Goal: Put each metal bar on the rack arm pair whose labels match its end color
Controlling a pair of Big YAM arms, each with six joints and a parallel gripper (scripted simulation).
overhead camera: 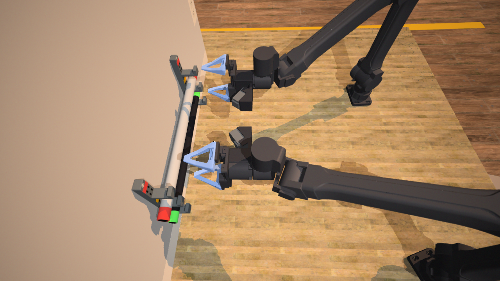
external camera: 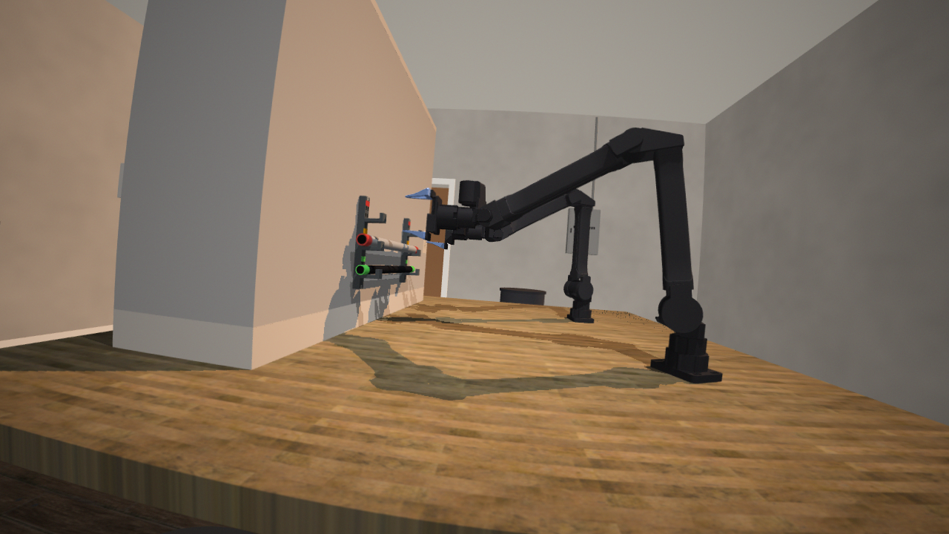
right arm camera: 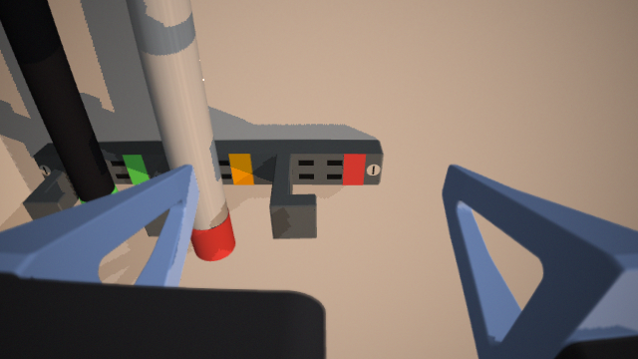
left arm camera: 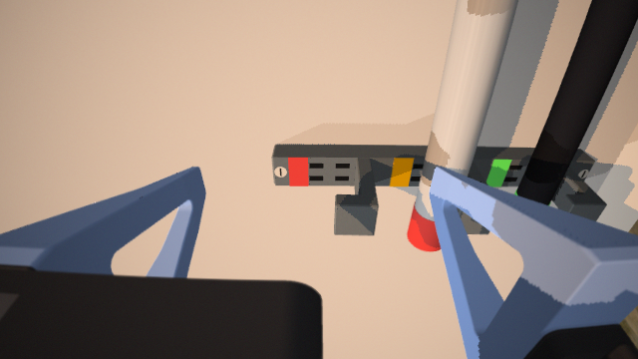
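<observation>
A light bar with red ends [overhead camera: 176,129] lies on the rack's middle arms, by the orange labels [left arm camera: 402,172]. A black bar with green ends [overhead camera: 188,132] lies on the bottom arms, by the green labels [left arm camera: 499,172]. The top arms [left arm camera: 355,214], by the red labels [left arm camera: 298,172], are empty. My left gripper [overhead camera: 190,166] is open and empty, close in front of the bars near their near end. My right gripper [overhead camera: 206,79] is open and empty near the far end. In the wrist views each gripper's [left arm camera: 316,175] [right arm camera: 319,170] lower finger overlaps the light bar [right arm camera: 174,100]; neither finger pair is around it.
The rack hangs on a tan wall [overhead camera: 87,122] that rises from the table's edge. The arm bases [external camera: 683,358] [external camera: 580,311] stand well back on the wooden table. A dark bin [external camera: 522,295] stands beyond the table.
</observation>
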